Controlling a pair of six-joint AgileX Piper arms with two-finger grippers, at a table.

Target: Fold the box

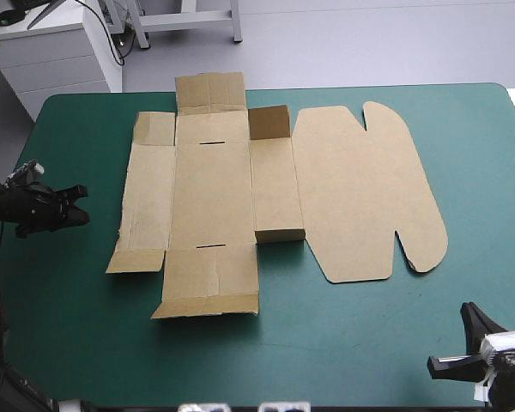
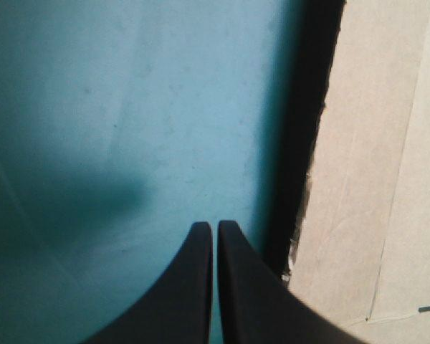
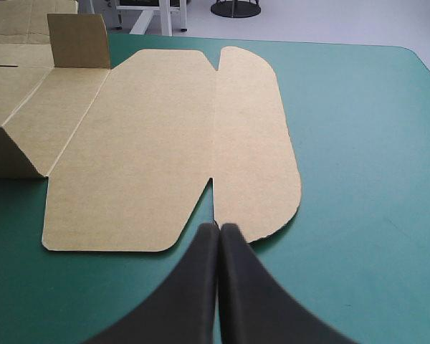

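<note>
**While the box lies flat, both claws are shut and empty**

Because the left gripper [image 2: 215,226] has its black fingers pressed together into one point with nothing between them, it can only nudge, not pinch. It hovers over the teal-green cover [image 1: 369,326] just beside the left edge of the box [image 1: 210,197], apart from it. In the left wrist view a dark shadow runs under that edge, so the board seems slightly lifted there.

The box sits around the table's middle as a cut brown sheet, nearly all flat. One small flap [image 1: 270,123] stands upright at the far side, and a short wall [image 1: 280,233] is raised nearer the robot. The rounded lid [image 3: 165,136] lies flat toward the right.

The right gripper [image 3: 218,226] is likewise closed on nothing, its tip raised clear of the lid, to its near right.

My worry is that a closed tip pushing sideways would probably slide the whole sheet across the smooth cover instead of raising a wall. If one arm lifts while the other pins nothing, the board may swivel, and the two raised flaps could flop back down.
</note>
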